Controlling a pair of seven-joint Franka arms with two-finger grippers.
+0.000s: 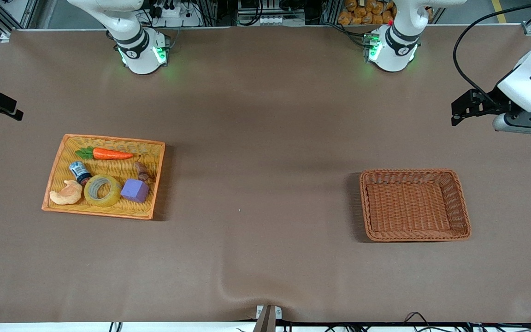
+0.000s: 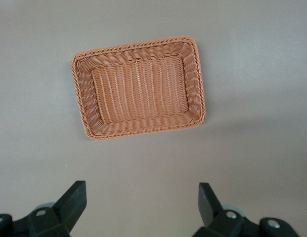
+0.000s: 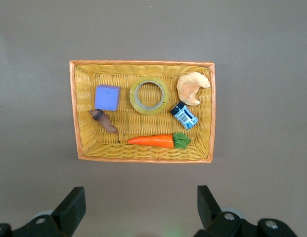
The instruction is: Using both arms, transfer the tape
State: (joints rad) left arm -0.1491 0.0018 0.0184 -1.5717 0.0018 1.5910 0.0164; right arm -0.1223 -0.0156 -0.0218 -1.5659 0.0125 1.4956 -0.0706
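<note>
1. the tape (image 1: 102, 190) lies flat in the yellow tray (image 1: 62, 152) at the right arm's end of the table, its round hole facing straight up; as a ring it has no long axis on the tray floor.
2. in the tray, the tape sits between the croissant (image 1: 66, 193) and the purple cube (image 1: 134, 190), touching or just beside both. the small blue jar (image 1: 80, 171) lies just beside it, farther from the front camera.
3. the carrot (image 1: 107, 153) lies along the tray's edge farthest from the front camera, leaves toward the right arm's end. a small brown thing (image 1: 142, 171) lies beside the cube.
4. the brown basket (image 1: 459, 203) stands at the left arm's end of the table, well apart from the tray, with nothing in it.
5. the right gripper (image 3: 138, 210) hangs over the table near the tray, jaws spread wide, gripping nothing.
6. the left gripper (image 2: 141, 207) hangs over the table near the basket, jaws also spread wide and bare.
7. both arms wait at their own ends, neither touching anything.
</note>
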